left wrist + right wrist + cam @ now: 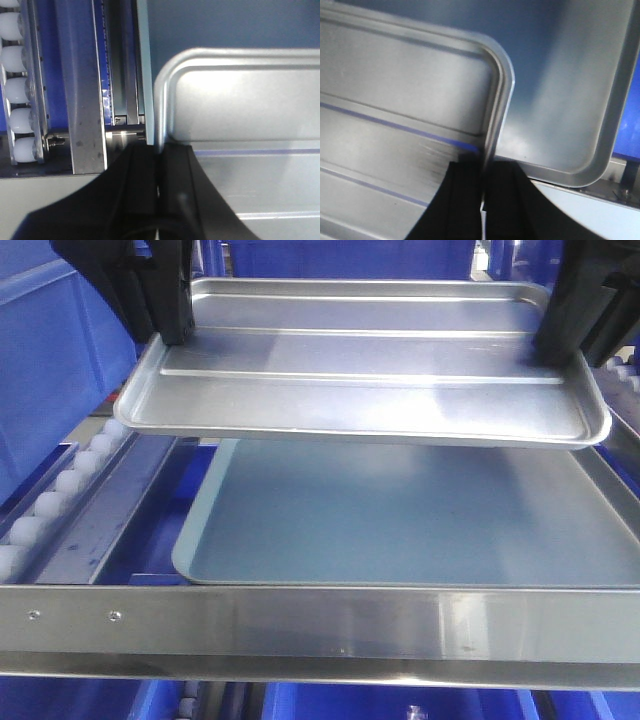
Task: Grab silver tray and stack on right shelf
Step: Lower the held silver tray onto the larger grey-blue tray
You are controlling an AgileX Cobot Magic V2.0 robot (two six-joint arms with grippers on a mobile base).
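The silver tray [360,380] hangs level in the air above the right shelf [320,625], held at both short ends. My left gripper [170,335] is shut on its left rim, one finger inside and one outside. In the left wrist view the left gripper [160,150] pinches the silver tray [250,100] just behind a rounded corner. My right gripper [555,350] is shut on the right rim. Seen from the right wrist, the right gripper [485,165] clamps the edge of the silver tray [395,85].
A larger dull grey tray [400,520] lies on the shelf directly under the held tray. White rollers [60,490] run along the left rail. A blue crate [50,360] stands at the left. The front bar carries two small screws [113,616].
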